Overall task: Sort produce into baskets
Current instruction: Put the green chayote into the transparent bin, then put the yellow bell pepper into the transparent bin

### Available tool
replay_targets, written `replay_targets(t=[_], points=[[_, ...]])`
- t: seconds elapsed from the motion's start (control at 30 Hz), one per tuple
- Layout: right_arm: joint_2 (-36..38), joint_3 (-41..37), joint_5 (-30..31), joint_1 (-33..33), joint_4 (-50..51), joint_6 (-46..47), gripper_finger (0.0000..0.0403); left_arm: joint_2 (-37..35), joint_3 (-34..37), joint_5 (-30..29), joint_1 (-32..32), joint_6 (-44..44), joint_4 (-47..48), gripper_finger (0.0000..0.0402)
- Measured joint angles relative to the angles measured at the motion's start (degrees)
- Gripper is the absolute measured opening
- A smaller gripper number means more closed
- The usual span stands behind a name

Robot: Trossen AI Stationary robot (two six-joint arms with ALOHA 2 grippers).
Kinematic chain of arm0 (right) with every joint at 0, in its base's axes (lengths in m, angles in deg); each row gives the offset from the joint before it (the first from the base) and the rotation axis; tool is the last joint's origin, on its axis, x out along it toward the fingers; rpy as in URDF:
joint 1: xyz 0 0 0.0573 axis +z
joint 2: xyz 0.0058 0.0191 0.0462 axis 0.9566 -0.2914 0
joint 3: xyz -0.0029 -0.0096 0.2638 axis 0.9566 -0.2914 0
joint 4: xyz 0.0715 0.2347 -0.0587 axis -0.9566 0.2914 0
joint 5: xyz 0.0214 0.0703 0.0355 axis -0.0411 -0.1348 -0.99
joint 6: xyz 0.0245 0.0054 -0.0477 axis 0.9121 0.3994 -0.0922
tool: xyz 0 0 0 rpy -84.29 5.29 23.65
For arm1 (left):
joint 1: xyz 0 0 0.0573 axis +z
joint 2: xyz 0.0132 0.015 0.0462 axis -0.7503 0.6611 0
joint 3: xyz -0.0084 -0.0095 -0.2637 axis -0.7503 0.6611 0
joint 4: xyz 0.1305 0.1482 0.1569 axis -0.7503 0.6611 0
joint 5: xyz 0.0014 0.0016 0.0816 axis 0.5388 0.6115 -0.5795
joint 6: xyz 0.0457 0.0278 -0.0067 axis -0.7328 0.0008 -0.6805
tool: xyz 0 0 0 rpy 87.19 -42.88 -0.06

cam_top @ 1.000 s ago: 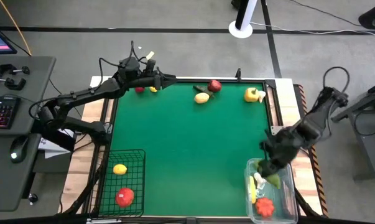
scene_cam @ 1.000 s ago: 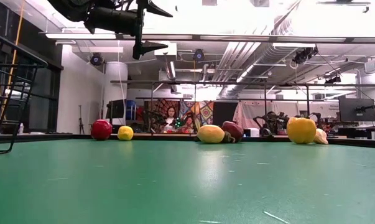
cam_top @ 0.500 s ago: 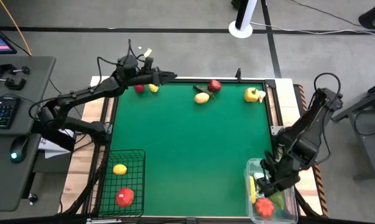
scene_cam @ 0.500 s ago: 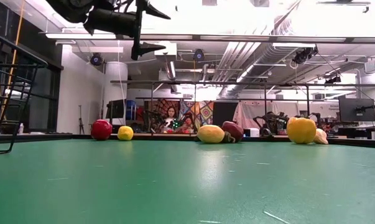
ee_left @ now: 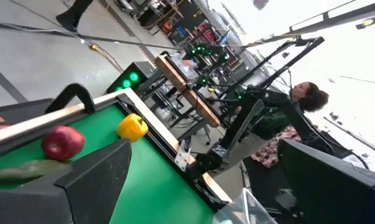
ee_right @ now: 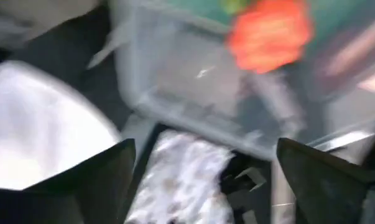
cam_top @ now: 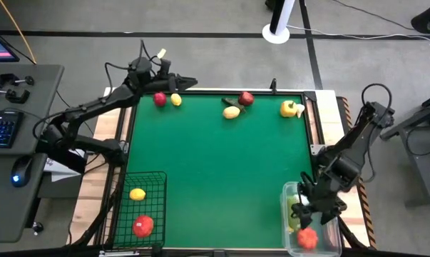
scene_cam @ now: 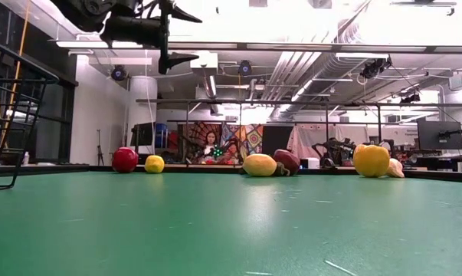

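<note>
Produce lies along the table's far edge: a red apple (cam_top: 160, 99) and a lemon (cam_top: 176, 100) at the far left, then a yellow piece (cam_top: 231, 112), a red one (cam_top: 247, 98) and a yellow pepper (cam_top: 289, 108). My left gripper (cam_top: 190, 81) hangs open above the apple and lemon, high over the table (scene_cam: 194, 36). The wire basket (cam_top: 157, 207) at the near left holds a yellow piece (cam_top: 137, 193) and a red one (cam_top: 142, 226). My right gripper (cam_top: 306, 213) stands open over the clear basket (cam_top: 334, 239), which holds a red piece (ee_right: 271, 34) and a green one (cam_top: 296, 212).
A raised wooden rim (cam_top: 200, 91) frames the green mat. The middle of the mat (cam_top: 215, 164) is bare. A white piece (cam_top: 300, 110) lies beside the pepper. A desk with keyboard and mouse (cam_top: 18, 175) stands left of the table. A person sits in the room behind (scene_cam: 211, 142).
My right gripper has gone toward the near edge over the clear basket; the green piece that was at its fingertips now lies in the basket. My left gripper has drifted a little toward the far left corner, still open.
</note>
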Motion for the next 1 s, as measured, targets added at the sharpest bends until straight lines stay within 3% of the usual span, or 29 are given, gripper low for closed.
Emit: replay_targets(t=[0.1,0.2,0.33,0.4,0.47,0.6,0.7,0.83,0.93,1.0], points=[[2.6,0.0,10.2,-3.5,-3.6,0.0,0.0396,0.0,0.0,1.3,2.0,0.0,-0.7,0.0390],[5.9,0.0,27.3,-8.6,-5.2,-3.6,0.0391,0.0,0.0,2.7,3.8,-0.1,-0.9,0.0390],[9.0,0.1,51.8,-17.3,-6.3,-17.5,0.0390,0.0,0.0,4.6,5.5,-0.6,-0.9,0.0390],[9.5,0.1,58.5,-23.3,-4.4,-23.0,0.0390,0.0,0.0,6.0,6.1,-1.0,-0.9,0.0390],[9.2,0.1,59.4,-30.7,1.5,-24.5,0.0390,0.0,0.0,7.8,6.7,-1.8,-0.8,0.0390],[5.8,0.1,53.5,-46.5,20.5,-19.8,0.0390,0.0,0.0,8.4,7.2,-1.5,-0.8,0.0390],[2.9,0.1,53.0,-57.2,30.7,-21.6,0.0390,0.0,0.0,8.5,7.2,-1.4,-0.8,0.0390],[0.6,0.0,55.7,-67.9,32.6,-28.5,0.0390,0.0,0.0,8.4,7.2,0.1,-0.8,0.0390],[-1.8,0.0,60.0,-72.7,29.6,-27.6,0.0390,0.0,0.0,8.1,7.2,0.8,-0.8,0.0390],[-3.9,0.0,60.3,-75.5,26.8,-32.5,0.0390,0.0,0.0,7.8,7.1,1.0,-0.8,0.0390]])
